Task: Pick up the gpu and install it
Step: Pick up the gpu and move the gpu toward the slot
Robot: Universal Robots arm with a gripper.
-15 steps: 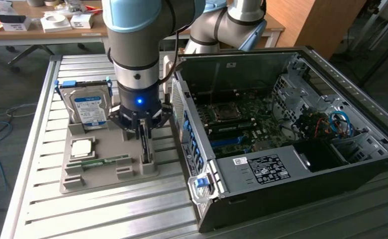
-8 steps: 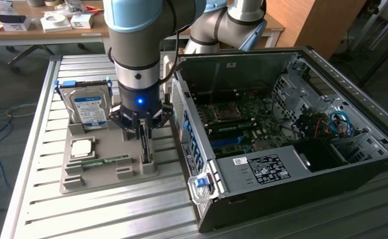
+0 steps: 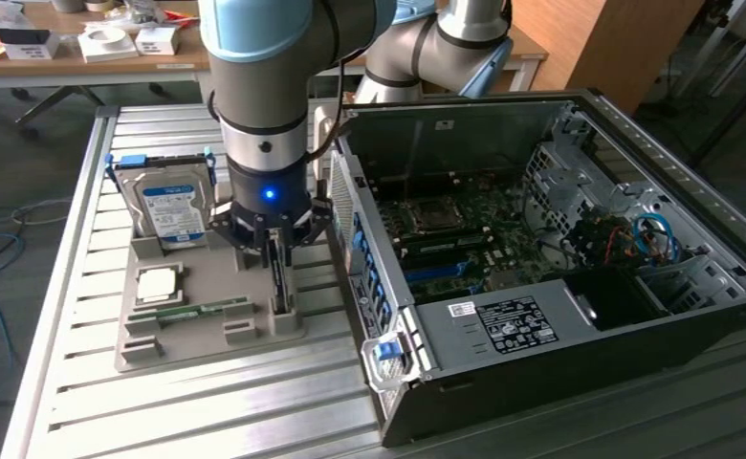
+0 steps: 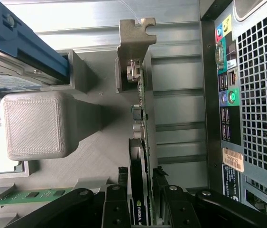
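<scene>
Slatted metal worktop [image 3: 79, 363] is carrying a grey holder tray [image 3: 175, 335] beside the open computer case [image 3: 578, 277]. Gripper [image 4: 140, 192] is straddling the gpu [image 4: 140, 142], which is standing on edge in its slot directly below, fingers [image 4: 115, 204] flanking it, spread, apparently not clamped.

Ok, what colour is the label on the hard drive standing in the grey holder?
Blue and white, on the silver hard drive; the exterior view shows it best.

gpu [image 3: 280, 279] upright between pincer [image 3: 278, 251] fingers
</scene>
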